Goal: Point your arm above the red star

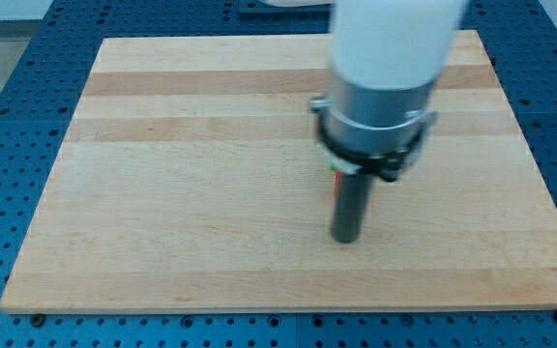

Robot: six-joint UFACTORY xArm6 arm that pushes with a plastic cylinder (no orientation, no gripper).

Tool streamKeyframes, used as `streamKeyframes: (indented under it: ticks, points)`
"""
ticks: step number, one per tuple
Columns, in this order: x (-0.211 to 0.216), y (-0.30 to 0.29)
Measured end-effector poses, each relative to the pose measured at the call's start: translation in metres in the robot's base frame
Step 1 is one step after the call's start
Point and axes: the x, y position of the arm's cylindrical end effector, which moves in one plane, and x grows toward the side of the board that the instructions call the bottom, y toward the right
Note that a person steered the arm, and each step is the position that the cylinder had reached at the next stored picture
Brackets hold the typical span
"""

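Note:
My dark rod hangs from the white and grey arm over the right half of the wooden board (182,193). My tip (345,238) rests near the board's lower middle right. A small sliver of red (336,183) with a bit of green above it shows at the rod's left edge, just under the arm's grey collar. It is mostly hidden by the rod, so its shape cannot be made out. No other block shows.
The board lies on a blue perforated table (8,126). The bulky arm body (390,68) covers the board's upper right middle.

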Motion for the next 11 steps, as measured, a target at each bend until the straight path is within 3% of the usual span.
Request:
streamKeyframes:
  ticks: [1, 2, 6, 8, 11]
  points:
    - [-0.009, -0.055]
    - [-0.050, -0.076]
    - [-0.238, -0.078]
    - [-0.255, -0.011]
    - [-0.255, 0.024]
